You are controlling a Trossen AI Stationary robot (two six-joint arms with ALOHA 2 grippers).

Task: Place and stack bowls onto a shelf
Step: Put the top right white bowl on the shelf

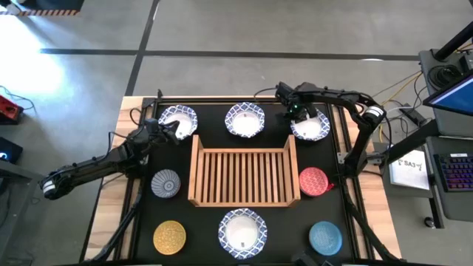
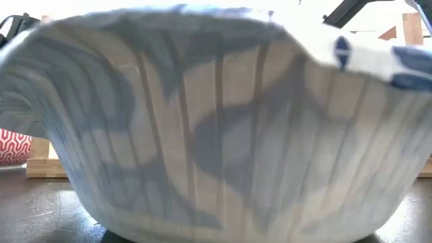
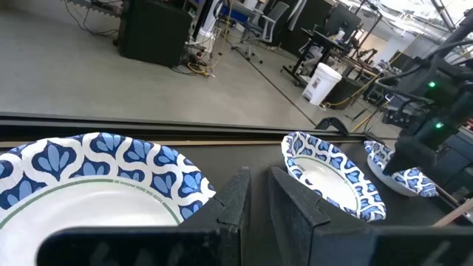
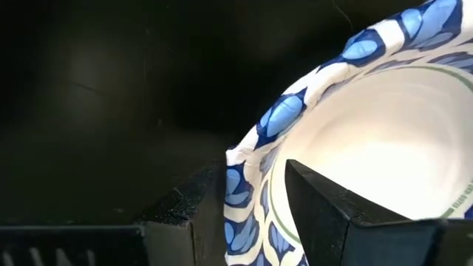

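Observation:
The wooden shelf lies in the middle of the table with nothing in it. Three white bowls with blue rims stand along its far side: left, middle, right. My right gripper points down over the right bowl's far-left rim, open, with one finger inside the bowl and one outside. My left gripper is slightly open with nothing between its fingers and stands level beside the left bowl's rim. My right gripper has the far-right bowl's rim between its fingers, coming from above. One finger is inside the bowl and the other outside. I cannot tell whether either finger touches the rim. The bowl rests on the table.
A fourth white bowl stands at the near edge and the far side's middle bowl fills the low view. Small bowls stand around the shelf: grey-blue, red, yellow, light blue. A monitor and keyboard are off the table's right.

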